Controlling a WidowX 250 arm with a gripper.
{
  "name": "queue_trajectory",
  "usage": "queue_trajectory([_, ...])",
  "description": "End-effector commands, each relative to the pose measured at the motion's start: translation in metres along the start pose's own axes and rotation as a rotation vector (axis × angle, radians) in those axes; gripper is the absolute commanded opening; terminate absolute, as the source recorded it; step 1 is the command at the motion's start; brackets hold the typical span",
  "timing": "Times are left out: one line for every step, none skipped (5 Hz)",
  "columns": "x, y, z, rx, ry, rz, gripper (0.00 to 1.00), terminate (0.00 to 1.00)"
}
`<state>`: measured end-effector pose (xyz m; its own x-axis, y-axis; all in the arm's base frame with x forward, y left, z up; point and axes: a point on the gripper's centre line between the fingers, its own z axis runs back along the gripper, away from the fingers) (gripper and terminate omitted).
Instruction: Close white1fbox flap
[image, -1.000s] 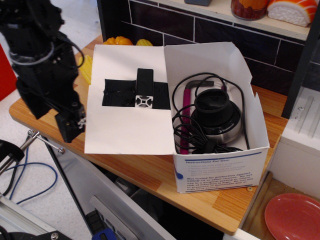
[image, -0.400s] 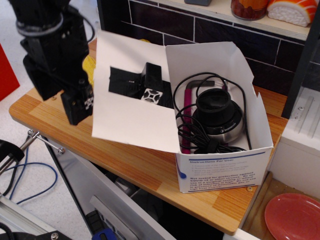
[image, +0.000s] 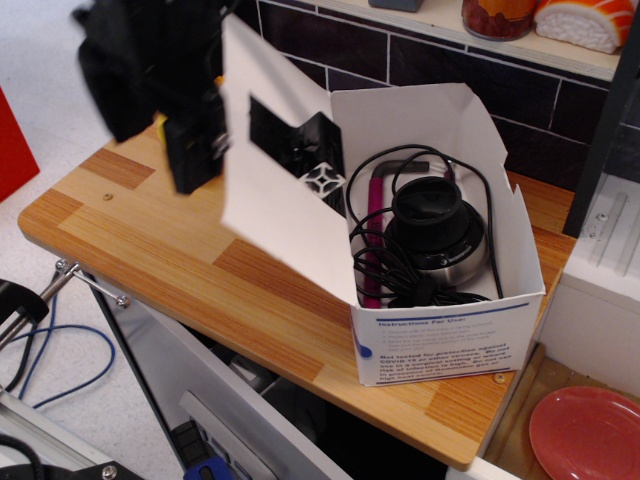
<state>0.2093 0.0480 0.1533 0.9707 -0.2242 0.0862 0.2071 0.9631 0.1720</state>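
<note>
The white1fbox (image: 452, 338) stands on the wooden counter, its blue-bordered text block facing the front. Inside lie a black round device and coiled black cable (image: 420, 235). The flap (image: 285, 200) is hinged on the box's left side and stands raised at a steep tilt, its inner face with black tape and a small black-white block showing. My black gripper (image: 195, 150) is just left of the flap, behind its outer face, blurred by motion. I cannot tell whether its fingers are open or shut.
The wooden counter (image: 150, 240) stretches left and front of the box. A dark tiled wall with a shelf of jars runs behind. A red plate (image: 585, 430) lies low at the right. Cables and a clamp hang off the counter's left front.
My gripper has moved up and to the right, pushing the flap from sticking out level above the counter to standing steeply raised. The box has shifted slightly.
</note>
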Motion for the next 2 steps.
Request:
queue_trajectory([0.040, -0.013, 0.028, 0.040, -0.056, 0.070, 1.00, 0.00])
queue_trajectory([0.057, -0.027, 0.030, 0.048, -0.081, 0.086, 1.00, 0.00])
